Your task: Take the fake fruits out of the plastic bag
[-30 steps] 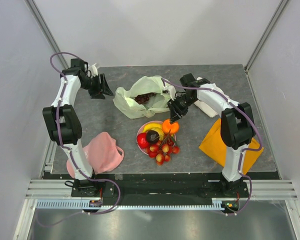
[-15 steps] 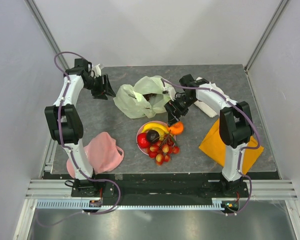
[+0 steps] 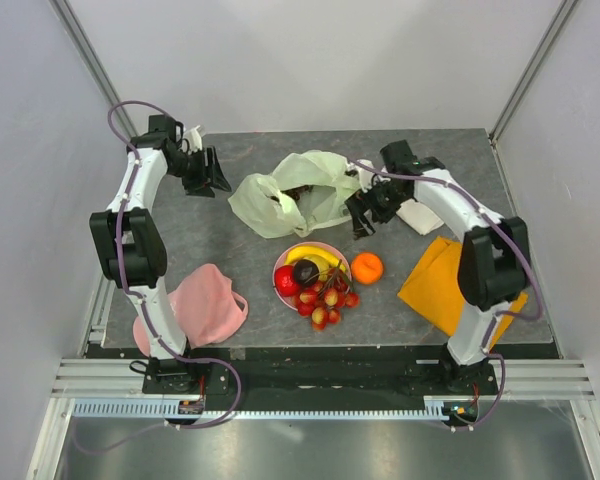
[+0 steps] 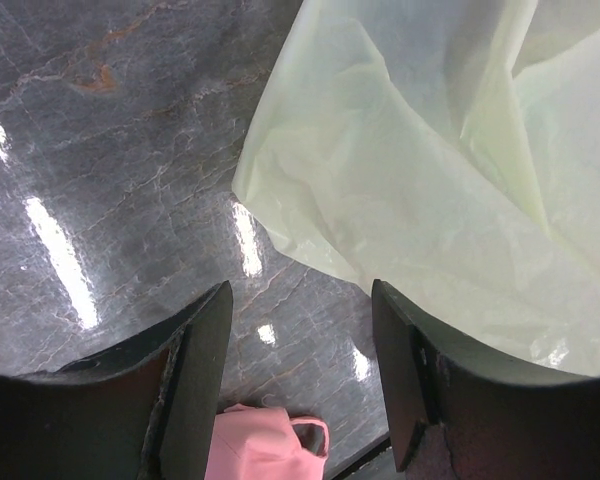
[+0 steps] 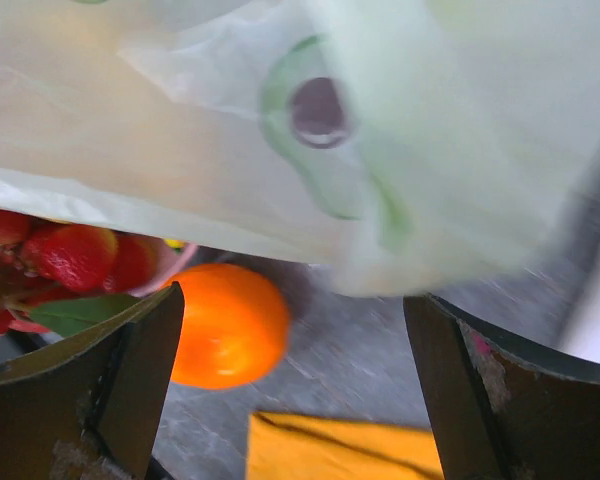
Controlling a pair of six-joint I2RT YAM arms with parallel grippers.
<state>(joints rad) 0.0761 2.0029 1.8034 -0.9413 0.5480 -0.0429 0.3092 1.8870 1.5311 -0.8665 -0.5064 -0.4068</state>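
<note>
Orange (image 3: 367, 267) on table (image 3: 220, 245) beside plate (image 3: 332, 246), clear of wide-spread right gripper (image 3: 360, 222).

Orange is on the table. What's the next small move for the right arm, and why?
Probably swing the right gripper right, away from the plastic bag. Its jaws stand open and empty and the orange lies beside the pink plate.

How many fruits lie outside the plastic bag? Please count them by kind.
orange: 1
red apple: 1
banana: 1
yellow pear: 1
dark plum: 1
berry cluster: 1
Total: 6
</note>
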